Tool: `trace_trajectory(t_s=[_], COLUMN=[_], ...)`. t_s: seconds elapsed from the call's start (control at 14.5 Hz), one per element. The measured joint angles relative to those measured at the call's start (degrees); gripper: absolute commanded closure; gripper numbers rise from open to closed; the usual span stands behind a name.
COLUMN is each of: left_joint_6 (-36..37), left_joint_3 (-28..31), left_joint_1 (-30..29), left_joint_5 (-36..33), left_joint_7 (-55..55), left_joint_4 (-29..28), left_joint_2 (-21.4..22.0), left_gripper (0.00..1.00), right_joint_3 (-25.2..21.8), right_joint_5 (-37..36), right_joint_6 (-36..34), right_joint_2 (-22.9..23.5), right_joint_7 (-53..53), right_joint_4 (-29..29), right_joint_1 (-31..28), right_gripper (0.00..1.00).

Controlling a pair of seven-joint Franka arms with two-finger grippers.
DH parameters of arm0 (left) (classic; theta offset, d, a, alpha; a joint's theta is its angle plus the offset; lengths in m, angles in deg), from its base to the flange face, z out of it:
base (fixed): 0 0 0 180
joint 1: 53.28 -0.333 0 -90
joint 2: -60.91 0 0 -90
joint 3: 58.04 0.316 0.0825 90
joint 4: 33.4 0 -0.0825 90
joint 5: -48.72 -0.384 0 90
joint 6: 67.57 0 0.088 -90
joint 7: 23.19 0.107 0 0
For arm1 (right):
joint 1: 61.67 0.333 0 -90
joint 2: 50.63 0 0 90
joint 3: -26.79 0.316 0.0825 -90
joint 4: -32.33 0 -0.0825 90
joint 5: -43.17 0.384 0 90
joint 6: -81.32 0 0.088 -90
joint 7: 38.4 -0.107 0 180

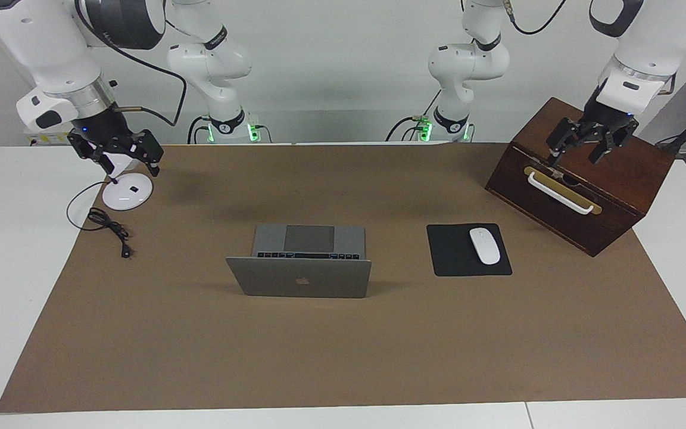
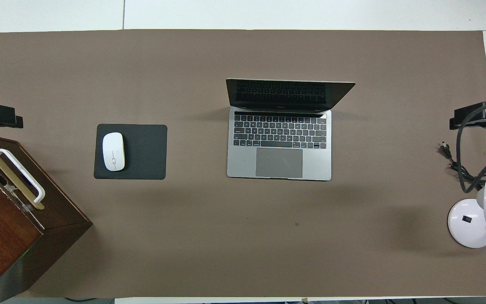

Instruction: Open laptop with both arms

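Facing view, left to right. Right gripper (image 1: 124, 156): upper left of frame, raised over the white lamp base (image 1: 127, 192), jaws apart, holding nothing. Laptop (image 1: 301, 262): frame centre, lid open, on the brown mat (image 1: 343, 345). Left gripper (image 1: 586, 143): upper right, over the wooden box (image 1: 581, 179), jaws apart, holding nothing.

The laptop (image 1: 299, 285) has a matt silver-grey metal shell. The worktop (image 1: 343, 345) wears a matt brown paper-like sheet. The box (image 1: 581, 179) is glossy dark wood with a white plastic-looking handle (image 1: 559, 192). The mouse (image 1: 485, 245) looks smooth glossy white; its pad (image 1: 450, 262) is matt black.
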Motion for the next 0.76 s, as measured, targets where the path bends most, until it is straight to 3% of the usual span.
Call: trace_trajectory(t_s=[0.76], left_joint_6=[0.45], left_joint_3=[-0.40], left_joint_1=[0.44], left_joint_5=[0.00], left_joint_7=[-0.11], left_joint_4=[-0.04], left_joint_2=[-0.02], left_gripper=[0.00], right_joint_3=[0.00], right_joint_5=[0.00], right_joint_6=[-0.15], right_joint_2=[0.00], right_joint_7=[0.00], right_joint_4=[0.03], right_joint_1=[0.00], right_gripper=[0.00])
